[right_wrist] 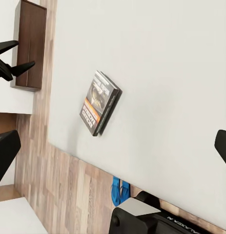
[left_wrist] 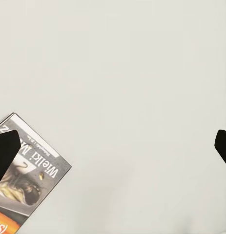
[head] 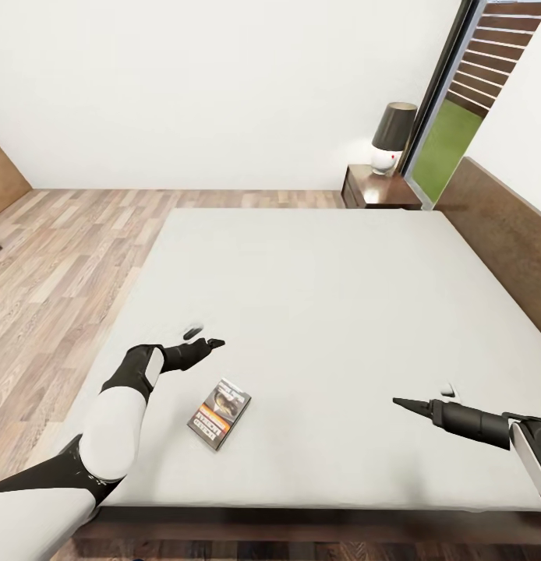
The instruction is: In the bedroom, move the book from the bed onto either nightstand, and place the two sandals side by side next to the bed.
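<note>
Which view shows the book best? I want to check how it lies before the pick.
The head view: the whole book lies flat on the mattress, between both grippers. The right wrist view shows it whole but from farther off; the left wrist view cuts it at the edge.

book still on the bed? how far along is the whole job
Nothing looks done yet. The book lies flat on the bed, ungripped. In hand: the left gripper hovers open just beyond it; the right gripper is open, off to the side. Left: carry the book to the nightstand, then pair the sandals; two blue sandals show on the floor by the bed.
</note>
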Available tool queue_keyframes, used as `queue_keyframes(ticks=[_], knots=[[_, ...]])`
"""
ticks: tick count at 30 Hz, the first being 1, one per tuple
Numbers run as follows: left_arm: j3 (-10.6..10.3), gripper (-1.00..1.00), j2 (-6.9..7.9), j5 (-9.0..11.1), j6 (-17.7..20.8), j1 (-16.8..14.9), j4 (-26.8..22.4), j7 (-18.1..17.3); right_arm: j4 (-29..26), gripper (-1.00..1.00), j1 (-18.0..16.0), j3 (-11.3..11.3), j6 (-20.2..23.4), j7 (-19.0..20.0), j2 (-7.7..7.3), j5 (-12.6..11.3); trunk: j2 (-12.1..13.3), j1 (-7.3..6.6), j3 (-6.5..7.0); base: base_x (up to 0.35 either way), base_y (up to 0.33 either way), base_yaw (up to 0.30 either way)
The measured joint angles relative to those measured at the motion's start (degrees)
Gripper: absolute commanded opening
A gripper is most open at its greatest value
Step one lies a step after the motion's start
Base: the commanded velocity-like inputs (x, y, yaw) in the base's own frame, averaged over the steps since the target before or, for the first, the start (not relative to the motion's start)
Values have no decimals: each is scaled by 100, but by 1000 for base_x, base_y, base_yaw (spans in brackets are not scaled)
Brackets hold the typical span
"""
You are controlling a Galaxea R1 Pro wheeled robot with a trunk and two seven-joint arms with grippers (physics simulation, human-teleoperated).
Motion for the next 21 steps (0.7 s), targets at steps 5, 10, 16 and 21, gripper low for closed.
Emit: queue_keyframes(ticks=[5,10,16,21], knots=[[0,100,4,5,6,2,0,0,0,100,-1,-5,1,0,0,0,0,0,0,0,0,0],[3,100,-3,12,1,18,5,0,0,100,-1,-8,0,0,0,0,0,0,0,0,0,0],[6,100,-4,10,1,25,5,0,0,100,-3,-10,7,0,0,0,0,0,-6,0,0,0],[0,100,-3,8,6,26,4,0,0,100,0,-9,8,0,0,0,0,0,-41,0,0,0]])
